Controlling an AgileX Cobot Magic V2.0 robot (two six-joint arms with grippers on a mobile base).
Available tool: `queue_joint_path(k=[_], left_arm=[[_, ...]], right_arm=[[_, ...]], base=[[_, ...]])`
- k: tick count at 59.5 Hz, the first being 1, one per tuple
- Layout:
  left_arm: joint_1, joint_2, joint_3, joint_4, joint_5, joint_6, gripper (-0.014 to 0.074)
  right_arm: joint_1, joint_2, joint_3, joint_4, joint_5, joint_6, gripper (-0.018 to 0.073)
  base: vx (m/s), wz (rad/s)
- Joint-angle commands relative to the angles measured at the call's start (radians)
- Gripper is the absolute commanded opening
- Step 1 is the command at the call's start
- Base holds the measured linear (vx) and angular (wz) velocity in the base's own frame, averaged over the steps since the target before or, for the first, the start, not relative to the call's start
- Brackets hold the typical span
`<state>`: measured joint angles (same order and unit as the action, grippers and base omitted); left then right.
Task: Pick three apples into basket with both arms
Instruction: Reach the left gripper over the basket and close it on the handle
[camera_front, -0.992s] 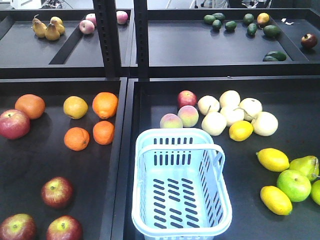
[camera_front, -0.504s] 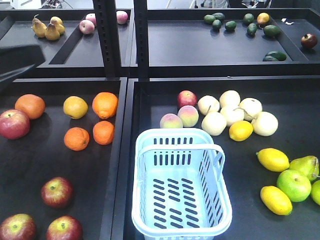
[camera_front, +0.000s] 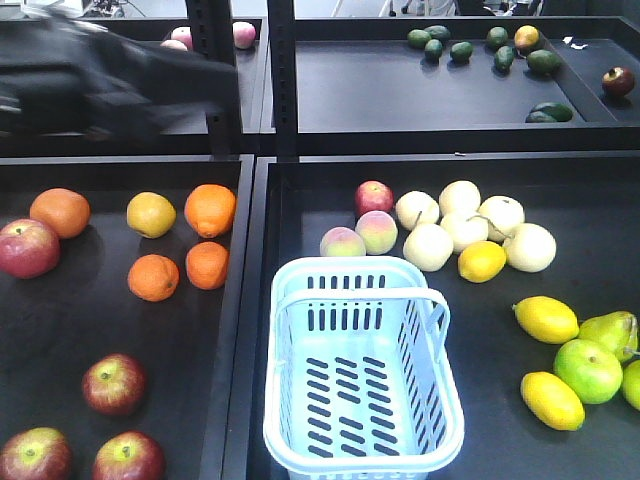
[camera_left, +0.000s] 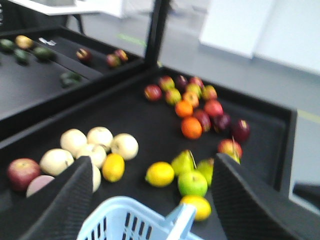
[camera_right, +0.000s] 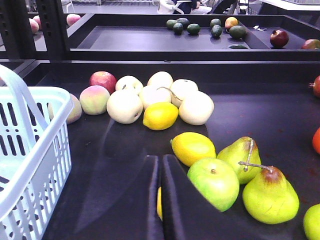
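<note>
The right tool is pinched closed on nothing, low over the black tray. The light blue slotted plastic basket stands just to its left. Farther left, past the basket, lie four red, yellow-streaked round apples. The left tool gapes wide, the basket showing below between its fingers; its black arm is blurred.

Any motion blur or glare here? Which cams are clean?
Front view: sharp, except a dark arm smeared by motion at top left. Left wrist view: whole frame soft, even the nearby basket. Right wrist view: crisp, faint sheen on the tray ahead of the right claw.
</note>
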<state>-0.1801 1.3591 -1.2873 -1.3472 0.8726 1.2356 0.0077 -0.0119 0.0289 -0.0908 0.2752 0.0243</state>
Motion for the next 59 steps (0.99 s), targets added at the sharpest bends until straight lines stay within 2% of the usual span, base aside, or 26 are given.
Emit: queue_joint_path(k=[1, 4, 11, 15, 24, 27, 33, 59], left_arm=[[-0.100, 0.038, -0.079, 0.086, -0.034, 0.011, 0.0502], [-0.148, 0.070, -0.094, 0.194, -0.072, 0.011, 0.0502], [-0.224, 0.124, -0.093, 0.388, -0.154, 0.010, 0.0502], [-0.256, 0.151, -0.093, 0.437, -0.180, 0.005, 0.0502], [-0.301, 0.192, -0.093, 0.446, -0.205, 0.006, 0.0502], [-0.310, 0.210, -0.093, 0.473, -0.206, 0.006, 0.0502], [-0.311, 0.240, -0.093, 0.498, -0.204, 0.004, 0.0502], [-0.316, 0.328, -0.093, 0.498, -0.205, 0.004, 0.0477]], right_arm=[[-0.002, -0.011, 0.013, -0.002, -0.072, -0.009, 0.0008], [-0.002, -0.011, 0.013, -0.002, -0.072, -0.009, 0.0008], [-0.002, -0.011, 0.013, -0.002, -0.072, -0.009, 0.0008], [-0.002, -0.011, 0.013, -0.002, -0.072, -0.009, 0.0008], [-0.002, -0.011, 0.013, -0.002, -0.072, -0.009, 0.0008], [-0.002, -0.011, 0.013, -0.002, -0.072, -0.009, 0.0008], [-0.002, -0.011, 0.013, -0.002, -0.072, -0.009, 0.0008], [-0.002, -0.011, 0.013, -0.002, -0.072, -0.009, 0.0008]], base=[[0.00, 0.00], [0.00, 0.00], [0.00, 0.00], [0.00, 0.00], [0.00, 0.00], [0.00, 0.00], [0.00, 0.00], [0.00, 0.00]])
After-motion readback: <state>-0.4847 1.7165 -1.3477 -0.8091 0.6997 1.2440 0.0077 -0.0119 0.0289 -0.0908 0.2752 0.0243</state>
